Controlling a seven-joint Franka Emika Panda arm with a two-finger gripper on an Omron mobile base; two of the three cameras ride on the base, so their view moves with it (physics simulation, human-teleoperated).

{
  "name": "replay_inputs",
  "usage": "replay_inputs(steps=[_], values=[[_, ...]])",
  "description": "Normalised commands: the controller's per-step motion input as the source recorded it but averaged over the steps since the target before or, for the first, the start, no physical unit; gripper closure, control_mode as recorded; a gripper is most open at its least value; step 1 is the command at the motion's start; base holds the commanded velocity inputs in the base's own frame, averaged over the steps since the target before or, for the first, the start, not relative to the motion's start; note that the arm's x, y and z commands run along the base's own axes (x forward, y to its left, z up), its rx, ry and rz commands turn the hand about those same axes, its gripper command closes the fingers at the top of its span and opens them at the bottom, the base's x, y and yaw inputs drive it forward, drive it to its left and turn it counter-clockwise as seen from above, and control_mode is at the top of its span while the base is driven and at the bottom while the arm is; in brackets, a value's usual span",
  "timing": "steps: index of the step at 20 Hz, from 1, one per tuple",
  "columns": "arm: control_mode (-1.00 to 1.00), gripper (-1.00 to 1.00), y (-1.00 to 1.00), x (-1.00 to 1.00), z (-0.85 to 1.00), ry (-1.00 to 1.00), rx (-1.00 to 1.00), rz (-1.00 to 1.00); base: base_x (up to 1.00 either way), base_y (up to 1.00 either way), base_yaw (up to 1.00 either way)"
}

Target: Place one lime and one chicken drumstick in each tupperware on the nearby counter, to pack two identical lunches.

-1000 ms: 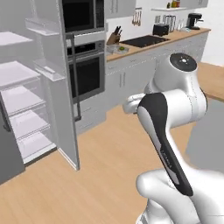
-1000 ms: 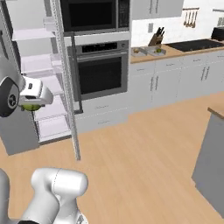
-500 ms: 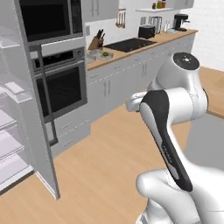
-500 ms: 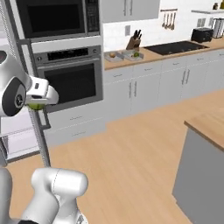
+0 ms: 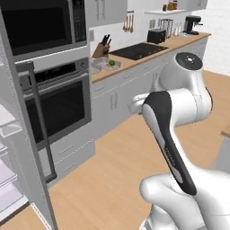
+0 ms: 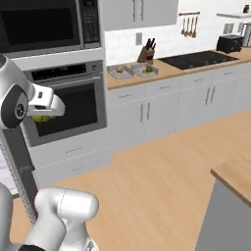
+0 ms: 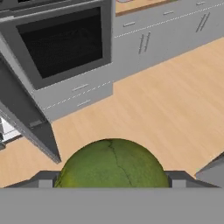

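My gripper (image 7: 112,183) held a lime (image 7: 113,162) between its fingers. It looked round, smooth and slippery, so I squeezed it across the middle.

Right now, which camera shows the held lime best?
The hand view: the lime looms large between the gripper fingers. The right base view shows it as a small green patch under the hand. The left base view gives nothing useful.

No legible text or labels

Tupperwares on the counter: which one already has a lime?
The tupperware nearer the knife block: a green lime sits in it. The other tupperware holds something orange-brown.
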Motion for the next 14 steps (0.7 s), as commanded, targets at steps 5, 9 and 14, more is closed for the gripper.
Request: replay_inputs(steps=[5, 9, 14], values=[[1.0, 1.0, 0.0, 0.0, 0.0, 0.0, 0.0, 0.0, 1.0, -0.24, 0.0], [1.0, 1.0, 0.0, 0.0, 0.0, 0.0, 0.0, 0.0, 1.0, -0.59, -0.01], [1.0, 1.0, 0.0, 0.0, 0.0, 0.0, 0.0, 0.0, 1.0, -0.57, -0.1]])
